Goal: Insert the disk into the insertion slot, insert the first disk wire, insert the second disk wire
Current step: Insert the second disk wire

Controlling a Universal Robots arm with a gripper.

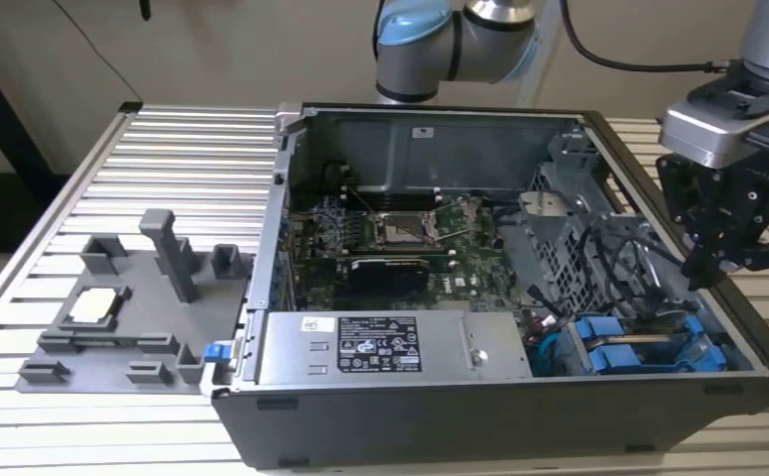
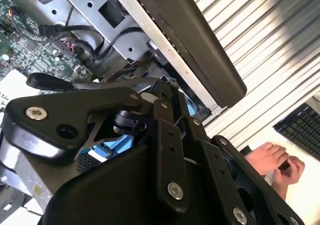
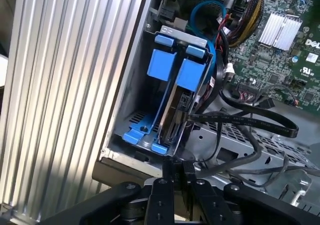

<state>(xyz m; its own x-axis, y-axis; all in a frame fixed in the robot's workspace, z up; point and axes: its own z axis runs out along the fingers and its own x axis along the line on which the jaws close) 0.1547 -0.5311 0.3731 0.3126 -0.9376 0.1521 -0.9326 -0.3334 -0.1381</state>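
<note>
Gripper (image 3: 177, 172) above the case's right edge, the disk (image 3: 176, 107) seated edgewise in the insertion slot (image 3: 150, 75).

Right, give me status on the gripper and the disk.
Gripper above case's right edge, holding a black cable. Disk seated in insertion slot, blue carrier. Loose black cables beside bay.

The case (image 1: 517, 297) is set on the worktop (image 1: 173, 169), a fixture (image 1: 133, 307) at its nine o'clock; the disk (image 3: 175, 110) is seated in the slot (image 3: 150, 50) at five o'clock.
</note>
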